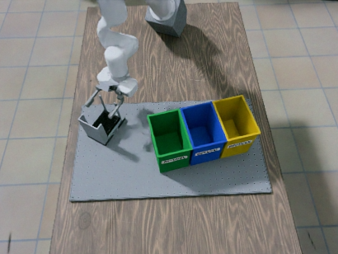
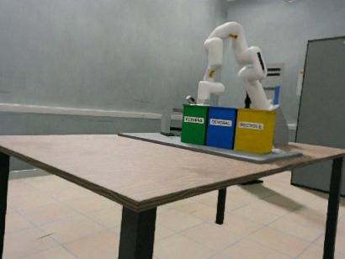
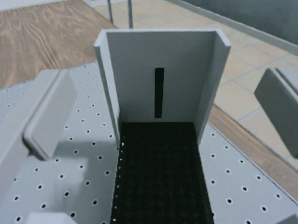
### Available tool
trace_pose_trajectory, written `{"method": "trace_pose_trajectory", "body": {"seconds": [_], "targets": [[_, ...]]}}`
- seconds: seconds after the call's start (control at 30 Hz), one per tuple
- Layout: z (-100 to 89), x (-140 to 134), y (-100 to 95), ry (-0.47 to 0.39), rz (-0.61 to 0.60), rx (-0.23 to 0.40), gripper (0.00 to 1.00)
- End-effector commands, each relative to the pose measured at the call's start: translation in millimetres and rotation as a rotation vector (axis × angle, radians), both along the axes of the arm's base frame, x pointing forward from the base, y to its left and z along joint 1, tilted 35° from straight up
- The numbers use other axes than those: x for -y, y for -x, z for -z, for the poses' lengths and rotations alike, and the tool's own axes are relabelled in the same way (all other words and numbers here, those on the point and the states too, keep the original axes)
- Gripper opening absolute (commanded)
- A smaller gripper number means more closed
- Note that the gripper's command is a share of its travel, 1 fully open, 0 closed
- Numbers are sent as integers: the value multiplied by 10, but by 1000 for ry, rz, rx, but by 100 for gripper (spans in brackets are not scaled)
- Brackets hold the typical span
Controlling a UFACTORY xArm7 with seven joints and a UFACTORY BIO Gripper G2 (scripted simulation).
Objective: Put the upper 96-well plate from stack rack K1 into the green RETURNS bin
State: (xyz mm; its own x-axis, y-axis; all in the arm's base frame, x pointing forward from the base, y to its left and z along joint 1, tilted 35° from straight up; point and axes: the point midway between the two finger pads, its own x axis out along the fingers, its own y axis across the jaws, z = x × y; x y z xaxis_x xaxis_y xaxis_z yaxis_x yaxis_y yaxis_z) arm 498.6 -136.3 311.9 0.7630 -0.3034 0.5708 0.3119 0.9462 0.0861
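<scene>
The rack K1 (image 1: 96, 133) (image 3: 135, 75) (image 2: 165, 119) is grey, with a tall slotted back wall and side walls, at the mat's left end in the top view. A black plate (image 1: 104, 120) (image 3: 160, 172) lies low in it; whether one or two plates are stacked cannot be told. My gripper (image 1: 100, 110) (image 3: 164, 115) is open and empty, above the rack, its fingers wide apart on either side of it in the wrist view. The exterior view hides the fingers behind the bins. The green RETURNS bin (image 1: 175, 166) (image 2: 193, 134) stands upright.
The blue GENERAL bin (image 1: 208, 157) (image 2: 220, 136) and the yellow RECYCLE bin (image 1: 239, 151) (image 2: 254, 140) stand upright in a row beside the green one. All are on the grey perforated mat (image 1: 119, 177) (image 3: 85, 175). The mat lies on the wooden table (image 1: 165, 223).
</scene>
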Motion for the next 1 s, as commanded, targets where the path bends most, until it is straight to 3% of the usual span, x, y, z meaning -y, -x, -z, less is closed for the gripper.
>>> {"method": "trace_pose_trajectory", "body": {"seconds": [0.0, 0.97], "targets": [[61, 11, -52, -3, -3, 4, 37], [401, 57, -289, -2, -2, 4, 37]]}}
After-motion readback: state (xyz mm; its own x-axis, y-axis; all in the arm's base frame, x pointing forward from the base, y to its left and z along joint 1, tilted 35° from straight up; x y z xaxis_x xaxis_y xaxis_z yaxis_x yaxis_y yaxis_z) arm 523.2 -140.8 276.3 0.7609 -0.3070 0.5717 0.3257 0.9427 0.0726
